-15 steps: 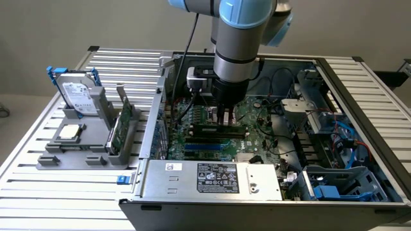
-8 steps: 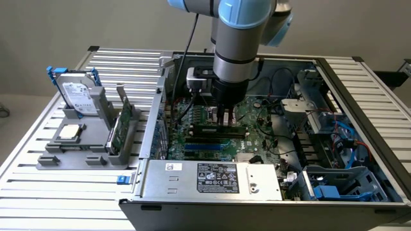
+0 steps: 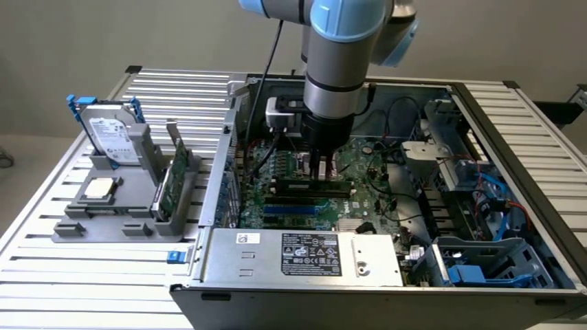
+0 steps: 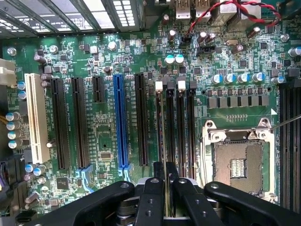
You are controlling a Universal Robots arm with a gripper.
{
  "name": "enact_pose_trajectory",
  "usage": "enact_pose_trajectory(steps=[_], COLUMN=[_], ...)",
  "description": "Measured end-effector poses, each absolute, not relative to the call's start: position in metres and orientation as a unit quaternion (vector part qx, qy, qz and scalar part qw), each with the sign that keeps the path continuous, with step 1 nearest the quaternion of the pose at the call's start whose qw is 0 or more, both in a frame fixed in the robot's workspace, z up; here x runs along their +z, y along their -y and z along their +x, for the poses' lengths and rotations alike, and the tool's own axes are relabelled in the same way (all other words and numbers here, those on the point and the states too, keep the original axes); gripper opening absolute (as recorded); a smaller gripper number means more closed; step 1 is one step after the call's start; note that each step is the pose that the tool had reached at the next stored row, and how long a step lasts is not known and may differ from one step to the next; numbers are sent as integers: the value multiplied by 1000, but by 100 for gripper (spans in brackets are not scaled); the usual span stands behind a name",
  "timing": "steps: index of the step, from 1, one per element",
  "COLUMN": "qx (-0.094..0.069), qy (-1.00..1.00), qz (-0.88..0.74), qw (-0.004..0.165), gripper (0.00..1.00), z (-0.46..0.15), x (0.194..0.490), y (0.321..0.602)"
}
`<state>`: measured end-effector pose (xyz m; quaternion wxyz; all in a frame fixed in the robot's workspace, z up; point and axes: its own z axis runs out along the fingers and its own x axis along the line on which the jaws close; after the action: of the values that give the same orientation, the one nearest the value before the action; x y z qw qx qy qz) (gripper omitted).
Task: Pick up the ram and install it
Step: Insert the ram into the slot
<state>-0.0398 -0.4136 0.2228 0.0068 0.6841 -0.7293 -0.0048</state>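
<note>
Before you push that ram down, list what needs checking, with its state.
1. The gripper closed on the ram: ok.
2. The ram in line with the memory slot under it: ok.
3. The ram pressed fully home: cannot tell.
4. The white latch at the slot end locked: cannot tell.
5. The neighbouring slot empty: ok.
6. The red-black cable clear of the slots: ok.

One robot arm (image 3: pixel 339 62) with one claw (image 3: pixel 321 177), one ram (image 3: pixel 295 184), one open computer case (image 3: pixel 367 306), one grey holder (image 3: pixel 92 234). The holder carries one hard drive (image 3: pixel 112 137), one processor and one expansion card (image 3: pixel 174 179). The motherboard (image 4: pixel 103 132) shows one white slot (image 4: pixel 35 117), one blue slot (image 4: pixel 120 122), one processor socket (image 4: pixel 240 162).
</note>
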Motion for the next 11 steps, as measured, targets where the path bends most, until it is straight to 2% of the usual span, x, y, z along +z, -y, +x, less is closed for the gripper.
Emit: enact_pose_trajectory(steps=[11], qx=[-3], qy=[729], qz=[684], qw=[5], gripper=[15], z=[-41], x=[222], y=[413])
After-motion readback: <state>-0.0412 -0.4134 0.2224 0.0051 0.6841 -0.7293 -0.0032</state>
